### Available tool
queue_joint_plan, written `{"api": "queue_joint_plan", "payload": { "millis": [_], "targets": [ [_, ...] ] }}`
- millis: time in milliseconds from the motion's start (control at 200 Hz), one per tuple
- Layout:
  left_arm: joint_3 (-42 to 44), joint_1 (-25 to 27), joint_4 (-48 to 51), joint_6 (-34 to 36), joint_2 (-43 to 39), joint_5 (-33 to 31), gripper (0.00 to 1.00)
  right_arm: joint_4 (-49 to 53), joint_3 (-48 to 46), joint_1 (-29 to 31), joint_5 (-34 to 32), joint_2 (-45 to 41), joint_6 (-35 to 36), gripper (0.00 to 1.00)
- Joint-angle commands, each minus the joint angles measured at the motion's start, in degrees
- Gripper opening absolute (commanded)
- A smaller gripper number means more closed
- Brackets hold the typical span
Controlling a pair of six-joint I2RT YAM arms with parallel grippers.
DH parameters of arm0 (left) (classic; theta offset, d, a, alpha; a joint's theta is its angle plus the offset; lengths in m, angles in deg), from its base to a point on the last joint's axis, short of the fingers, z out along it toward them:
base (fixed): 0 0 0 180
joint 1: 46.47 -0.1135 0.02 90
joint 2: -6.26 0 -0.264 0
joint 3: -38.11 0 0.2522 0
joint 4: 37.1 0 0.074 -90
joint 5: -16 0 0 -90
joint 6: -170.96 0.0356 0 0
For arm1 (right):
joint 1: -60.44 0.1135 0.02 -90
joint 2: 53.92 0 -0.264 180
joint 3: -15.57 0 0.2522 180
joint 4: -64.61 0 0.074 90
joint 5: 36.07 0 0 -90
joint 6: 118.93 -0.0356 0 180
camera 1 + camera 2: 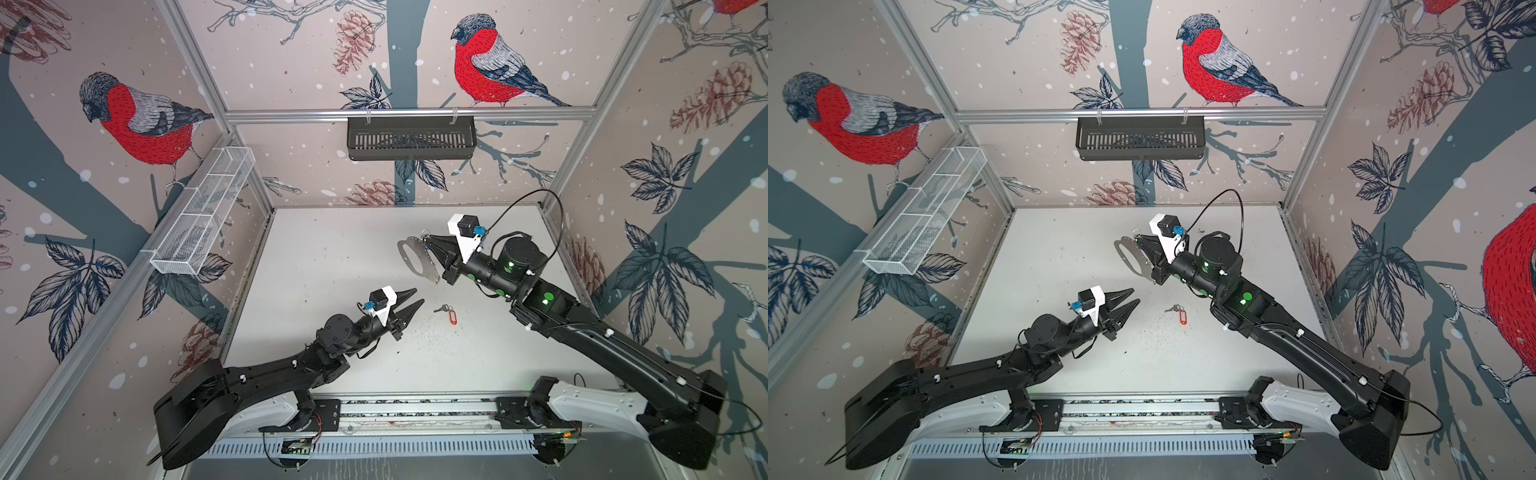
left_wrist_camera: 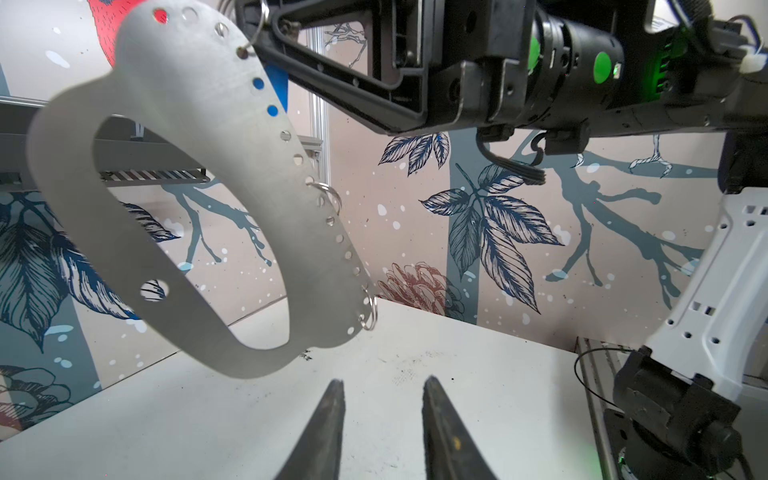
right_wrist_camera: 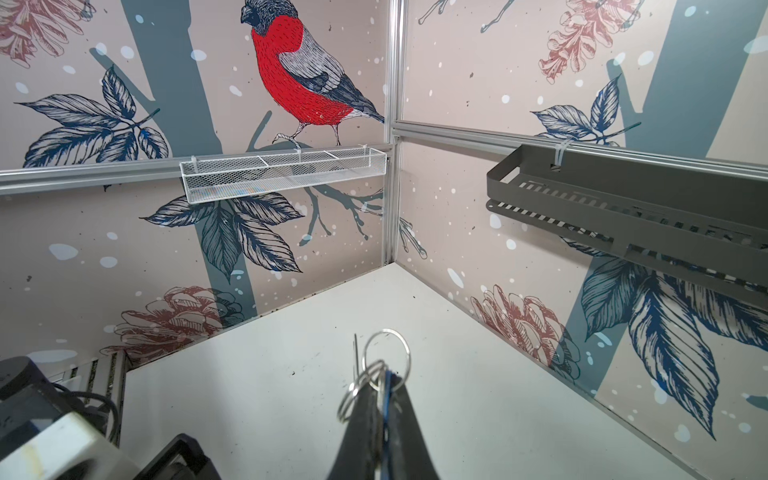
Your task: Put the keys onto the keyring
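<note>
- Above the white table (image 1: 332, 257), our right gripper (image 1: 429, 242) (jaws tight) holds the grey D-shaped slotted plate (image 2: 187, 104)
- Our left gripper (image 1: 419, 296): partly open, empty
- Red-tagged silver keys (image 1: 451, 317) lie on the table

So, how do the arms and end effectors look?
Both arms are black with white lower links and thin black cables. The left end effector and right end effector have black pointed fingers and a white camera bracket with a blue plug. The right arm bears round green markings.
</note>
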Motion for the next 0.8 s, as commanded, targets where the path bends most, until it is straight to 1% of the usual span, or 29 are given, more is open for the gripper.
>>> {"api": "queue_joint_plan", "payload": {
  "millis": [0, 245, 405, 590, 700, 795],
  "targets": [
    [-1.9, 0.2, -1.9, 1.4, 1.3, 1.3, 0.32, -4.1, 0.1, 0.5, -1.4, 0.1, -0.4, 0.0],
    [-3.6, 1.6, -2.7, 1.4, 4.4, 1.3, 0.32, -4.8, -0.1, 1.4, -3.3, 0.2, -0.4, 0.0],
    [-4.6, 3.0, -2.2, 2.6, 5.3, -2.2, 0.32, -4.8, -0.1, 1.8, -3.5, 0.2, -0.3, 0.0],
    [-5.9, 3.5, -1.8, 2.9, 6.6, -3.8, 0.31, -4.9, -0.1, 2.4, -4.2, 0.1, -0.1, 0.0],
    [-7.0, 3.7, -1.1, 3.0, 7.4, -5.8, 0.3, -5.0, -0.1, 2.8, -4.5, 0.0, -0.1, 0.0],
    [-7.6, 3.8, -0.8, 3.0, 8.2, -6.2, 0.28, -5.1, -0.1, 3.1, -4.8, 0.1, 0.0, 0.0]
  ]
}}
